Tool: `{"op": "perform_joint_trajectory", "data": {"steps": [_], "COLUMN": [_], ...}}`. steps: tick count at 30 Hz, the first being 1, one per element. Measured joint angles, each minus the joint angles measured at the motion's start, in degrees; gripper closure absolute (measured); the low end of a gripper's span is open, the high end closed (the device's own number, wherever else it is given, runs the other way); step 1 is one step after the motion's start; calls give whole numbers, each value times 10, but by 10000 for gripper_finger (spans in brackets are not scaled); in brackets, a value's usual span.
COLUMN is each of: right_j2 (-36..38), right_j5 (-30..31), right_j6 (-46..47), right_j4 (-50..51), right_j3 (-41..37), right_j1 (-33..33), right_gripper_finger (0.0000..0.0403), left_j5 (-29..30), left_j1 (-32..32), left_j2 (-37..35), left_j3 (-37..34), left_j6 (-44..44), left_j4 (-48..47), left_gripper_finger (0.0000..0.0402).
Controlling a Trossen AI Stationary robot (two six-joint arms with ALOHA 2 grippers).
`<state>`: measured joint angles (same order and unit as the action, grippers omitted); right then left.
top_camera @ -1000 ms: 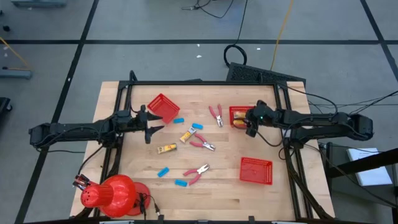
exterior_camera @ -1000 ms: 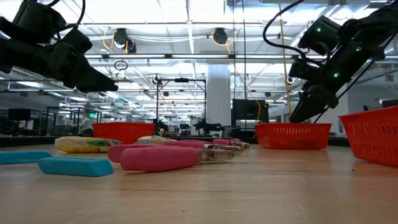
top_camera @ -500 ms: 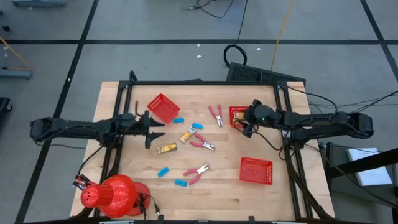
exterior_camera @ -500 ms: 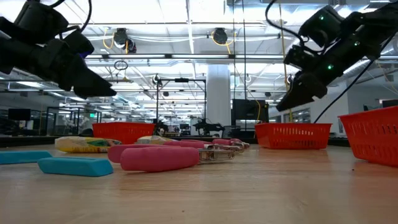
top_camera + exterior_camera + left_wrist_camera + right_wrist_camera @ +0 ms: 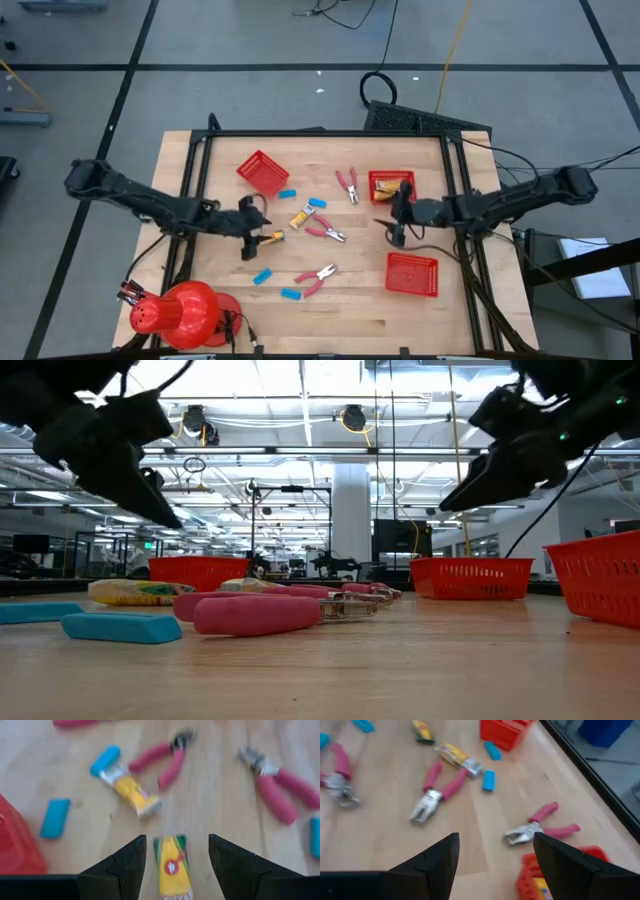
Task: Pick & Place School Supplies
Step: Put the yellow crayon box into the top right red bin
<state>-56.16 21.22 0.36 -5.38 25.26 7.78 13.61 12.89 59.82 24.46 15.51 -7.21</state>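
Desk (image 5: 350, 310), wooden, holding scattered school supplies.

- Left end effector (image 5: 250, 237): fingers spread, poised over a yellow crayon packet (image 5: 172, 867) that lies between its fingers in the left wrist view; not touching it.
- Second yellow-and-white packet (image 5: 302, 216): near desk centre, beside a blue eraser (image 5: 318, 203).
- Red-handled pliers: three pairs, at (image 5: 347, 183), (image 5: 327, 233) and (image 5: 315, 276).
- Further blue erasers: (image 5: 287, 193), (image 5: 262, 276), (image 5: 291, 294).
- Right end effector (image 5: 393, 228): fingers spread, empty, between two red mesh baskets (image 5: 391, 184), (image 5: 412, 274).
- Third basket (image 5: 263, 172): upright, at far left.
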Motion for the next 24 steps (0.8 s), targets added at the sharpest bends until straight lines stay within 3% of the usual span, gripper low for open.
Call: {"op": "perform_joint_trajectory", "data": {"steps": [12,24], "right_j2": [0,0], "right_j5": [120,139], "right_j6": [55,65], "right_j4": [-4,-3], "right_j3": [0,0], "right_j1": [161,197], "right_gripper_finger": [154,154], "left_j5": [-50,-9], "left_j1": [36,40], "left_j2": [204,226], "left_j3": [84,121], "left_j6": [80,88], "left_j4": [-54,-101], "left_gripper_finger": [183,183]}}
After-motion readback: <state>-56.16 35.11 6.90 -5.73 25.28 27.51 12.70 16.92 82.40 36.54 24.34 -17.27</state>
